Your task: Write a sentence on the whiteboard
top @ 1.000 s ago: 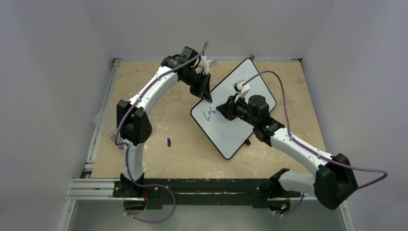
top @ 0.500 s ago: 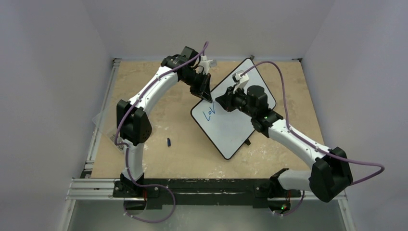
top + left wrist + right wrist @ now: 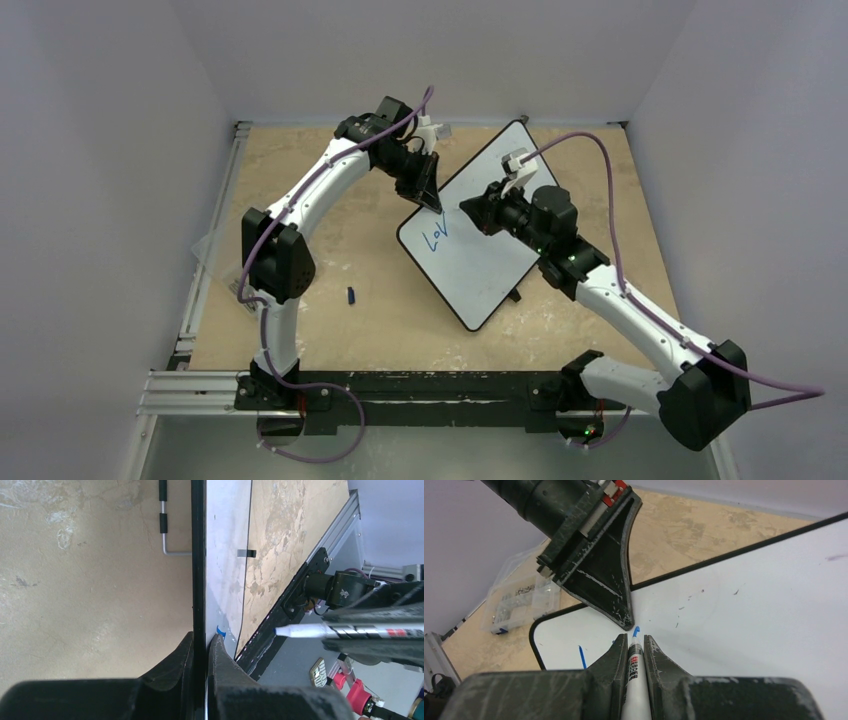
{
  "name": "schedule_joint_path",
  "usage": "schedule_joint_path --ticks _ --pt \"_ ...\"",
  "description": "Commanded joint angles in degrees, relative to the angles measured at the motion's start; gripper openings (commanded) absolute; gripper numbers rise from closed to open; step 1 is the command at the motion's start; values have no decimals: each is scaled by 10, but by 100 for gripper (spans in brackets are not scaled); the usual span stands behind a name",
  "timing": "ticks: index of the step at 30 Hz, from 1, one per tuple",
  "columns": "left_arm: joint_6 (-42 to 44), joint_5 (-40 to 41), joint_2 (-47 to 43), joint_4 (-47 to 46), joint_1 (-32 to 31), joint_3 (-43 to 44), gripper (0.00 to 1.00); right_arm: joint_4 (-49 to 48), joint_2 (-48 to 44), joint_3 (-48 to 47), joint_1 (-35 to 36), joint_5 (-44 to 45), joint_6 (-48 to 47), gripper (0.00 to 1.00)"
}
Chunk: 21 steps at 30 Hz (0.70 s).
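While the left end effector (image 3: 201, 640) clamps the rim of the whiteboard (image 3: 480, 280), askew on the desk (image 3: 330, 250) with the sentence (image 3: 434, 238) barely begun, the right end effector (image 3: 631, 639) grips a blue marker (image 3: 634, 656) tipped just beside that clamp, risking collision or a slipped stroke.

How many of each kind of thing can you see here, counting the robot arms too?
White-and-black robot arms: 2
Large white rectangular whiteboard with a thin black rim: 1
White marker pen with a blue tip: 1
Small blue cap-like piece on the tabletop: 1
Clear plastic box: 1
Total: 6
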State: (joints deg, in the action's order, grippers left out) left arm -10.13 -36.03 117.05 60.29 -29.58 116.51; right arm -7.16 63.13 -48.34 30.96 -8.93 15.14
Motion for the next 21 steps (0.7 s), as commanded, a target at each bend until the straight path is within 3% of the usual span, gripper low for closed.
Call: schedule_joint_path --ticks 1,21 --pt "44 125 -3 -8 -13 -7 0 -12 -1 26 -7 22 11 0" --pt "46 128 -12 -6 -13 -15 0 -65 43 38 -10 -19 35 0"
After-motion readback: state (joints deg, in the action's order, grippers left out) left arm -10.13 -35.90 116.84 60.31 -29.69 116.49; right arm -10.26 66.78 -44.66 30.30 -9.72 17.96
